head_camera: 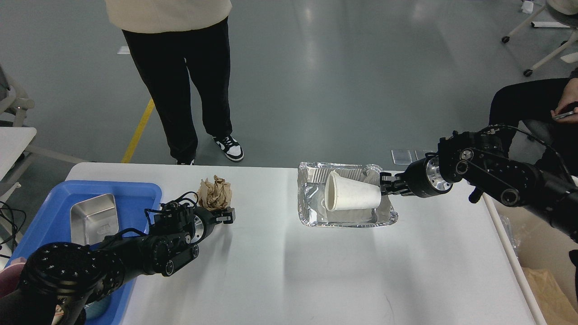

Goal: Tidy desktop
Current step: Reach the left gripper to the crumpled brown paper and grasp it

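The white desktop (pixel 289 266) fills the lower view. A crumpled brown paper ball (pixel 216 194) lies on it near the back left. My left gripper (pixel 224 216) sits just in front of the ball, touching its near edge; its fingers are dark and I cannot tell them apart. A foil tray (pixel 311 212) is held up above the desktop at the back middle with a white paper cup (pixel 352 195) lying on its side in it, mouth to the left. My right gripper (pixel 384 185) is closed at the tray's right rim, beside the cup's base.
A blue plastic tray (pixel 135 194) holding a steel pan (pixel 94 217) sits at the desktop's left edge, under my left arm. A person (pixel 180 72) stands behind the desk; another sits at the far right (pixel 533 104). A brown paper bag (pixel 548 289) lies below the right edge.
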`<action>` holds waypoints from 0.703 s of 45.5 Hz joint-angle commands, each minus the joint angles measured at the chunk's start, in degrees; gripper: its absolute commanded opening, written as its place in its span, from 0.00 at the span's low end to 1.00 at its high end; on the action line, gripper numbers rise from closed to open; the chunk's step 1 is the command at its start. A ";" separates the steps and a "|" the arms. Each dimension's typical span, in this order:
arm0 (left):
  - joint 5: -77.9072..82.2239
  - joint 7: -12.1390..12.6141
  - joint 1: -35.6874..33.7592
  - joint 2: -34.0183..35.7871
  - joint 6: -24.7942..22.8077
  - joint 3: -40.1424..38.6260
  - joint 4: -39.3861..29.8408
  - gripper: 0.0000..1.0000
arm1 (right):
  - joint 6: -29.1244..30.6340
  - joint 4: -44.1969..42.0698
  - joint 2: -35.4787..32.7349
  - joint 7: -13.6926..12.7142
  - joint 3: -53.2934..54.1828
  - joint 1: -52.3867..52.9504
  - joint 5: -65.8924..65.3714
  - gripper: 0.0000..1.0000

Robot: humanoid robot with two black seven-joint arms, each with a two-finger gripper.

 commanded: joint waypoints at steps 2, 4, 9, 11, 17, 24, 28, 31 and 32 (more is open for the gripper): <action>-0.01 0.25 -0.09 0.00 -0.10 0.22 0.00 0.52 | -0.02 -0.07 -0.02 0.00 -0.01 0.00 -0.05 0.00; -0.01 0.16 -0.09 0.00 -0.10 0.22 0.00 0.47 | -0.02 -0.07 -0.02 0.00 -0.01 0.00 0.03 0.00; -0.01 0.08 -0.09 0.00 -0.18 0.22 -0.09 0.25 | -0.02 -0.07 0.06 0.00 -0.01 -0.09 0.03 0.00; -0.01 -0.01 -0.18 0.00 -0.45 0.22 -0.09 0.15 | -0.10 -0.07 0.06 0.00 -0.01 -0.09 0.03 0.00; -0.18 -0.54 -0.79 0.00 -0.97 0.13 -0.53 0.01 | -0.19 -0.07 -0.02 0.00 -0.01 0.00 0.03 0.00; -0.62 -0.80 -2.64 1.14 -4.13 -0.66 -1.93 0.01 | -0.19 0.02 -0.02 -0.09 -0.01 0.00 0.12 0.00; -0.89 -0.89 -4.83 2.89 -5.98 -0.84 -4.74 0.00 | -0.02 0.02 -0.11 0.00 -0.01 0.09 0.21 0.00; -0.98 -0.80 -6.85 7.01 -7.21 -1.10 -9.64 0.00 | 0.07 0.19 -0.11 0.00 -0.01 0.00 0.21 0.00; -0.98 -0.72 -7.56 8.42 -7.56 -1.19 -11.41 0.00 | 0.07 0.37 -0.11 0.00 -0.01 0.09 0.21 0.00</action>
